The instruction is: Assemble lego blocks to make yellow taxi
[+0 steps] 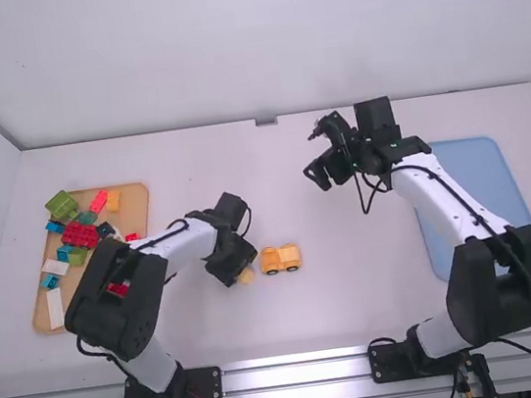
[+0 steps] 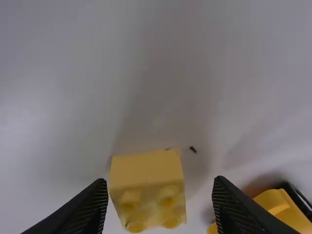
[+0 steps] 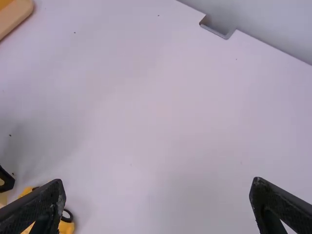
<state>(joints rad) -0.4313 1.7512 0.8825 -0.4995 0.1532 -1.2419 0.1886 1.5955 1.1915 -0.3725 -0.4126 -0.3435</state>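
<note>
My left gripper [image 1: 236,270] is low over the table, just left of the yellow car body [image 1: 281,259] with black wheels. In the left wrist view a light yellow block [image 2: 147,190] with studs lies between the spread fingers of that gripper [image 2: 161,202], with gaps on both sides. The car body [image 2: 285,209] is partly behind one finger there. My right gripper [image 1: 315,157] hangs over the far middle of the table. In the right wrist view this gripper [image 3: 158,195] is open with nothing between its fingers, and the car body [image 3: 66,226] is partly behind one.
At the left, a wooden tray [image 1: 137,212] holds several loose blocks, red, green, blue, white and orange, partly under the left arm. A blue tray [image 1: 479,169] lies at the right, partly beneath the right arm. The wall stands along the table's far edge.
</note>
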